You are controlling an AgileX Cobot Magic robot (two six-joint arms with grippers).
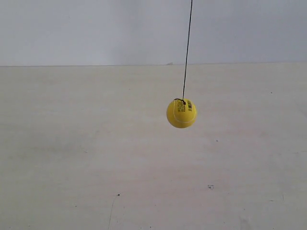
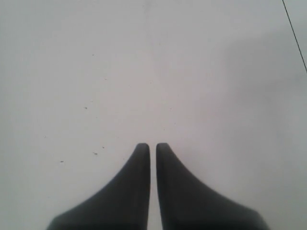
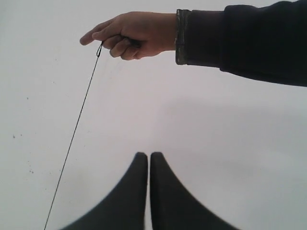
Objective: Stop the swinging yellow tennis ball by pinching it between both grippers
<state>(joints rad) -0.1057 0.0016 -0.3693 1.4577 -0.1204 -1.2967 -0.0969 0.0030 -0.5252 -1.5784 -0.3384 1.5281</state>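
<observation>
**A:** Where is the ball?

**B:** Mid-frame in the exterior view. The yellow tennis ball hangs on a thin dark string, with the pale counter spread behind it. Its dark printed marks and pale curved seam face the camera.

**A:** And the string?

**B:** It meets the ball's top at a small dark loop. From there it rises almost straight, crosses the grey-white wall behind the ball, and runs out of the picture.

**A:** What is the left claw doing?

**B:** On its own wrist camera, the left claw is clenched on nothing. Its two black tapered fingers lie side by side, and only a sliver of pale counter shows between them. A short stretch of the ball's string cuts one corner of that picture, well apart from the fingertips.

**A:** And the right?

**B:** The same. The right claw is pressed together and empty. Beyond it a person's hand, in a dark sleeve, pinches the looped end of the ball's string between its fingertips. The string slants away from the hand and passes beside the claw without touching it.

**A:** How far is either claw from the ball?

**B:** I cannot tell. The wrist cameras catch only the ball's string.
</observation>
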